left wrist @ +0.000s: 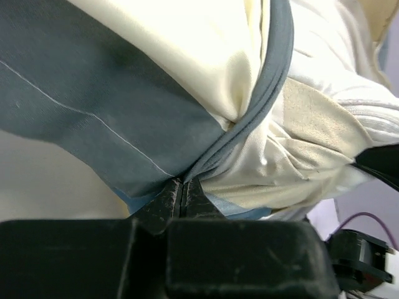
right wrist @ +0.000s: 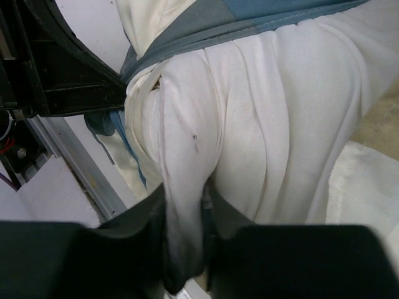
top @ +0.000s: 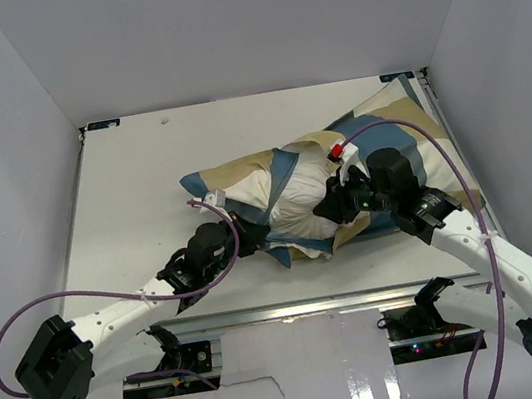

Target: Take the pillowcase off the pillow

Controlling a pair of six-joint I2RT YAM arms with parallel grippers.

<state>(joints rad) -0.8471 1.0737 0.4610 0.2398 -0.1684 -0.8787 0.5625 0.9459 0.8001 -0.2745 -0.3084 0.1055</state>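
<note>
The pillowcase (top: pixel 398 123), in blue, tan and cream blocks, lies bunched across the table from the middle to the far right. The plain white pillow (top: pixel 298 199) bulges out of its near opening. My left gripper (top: pixel 241 236) is shut on the pillowcase's blue edging (left wrist: pixel 249 134), and its fingertips (left wrist: pixel 182 188) pinch the cloth tight. My right gripper (top: pixel 331 207) sits at the pillow's right side. In the right wrist view it (right wrist: pixel 185 208) is shut on a fold of the white pillow (right wrist: pixel 280 124), with the pillowcase's blue hem (right wrist: pixel 249 15) just beyond.
The white table (top: pixel 144 198) is boxed in by white walls on three sides. An aluminium rail (top: pixel 313 305) runs along its near edge, also visible in the right wrist view (right wrist: pixel 68 165). Purple cables (top: pixel 109 295) loop off both arms.
</note>
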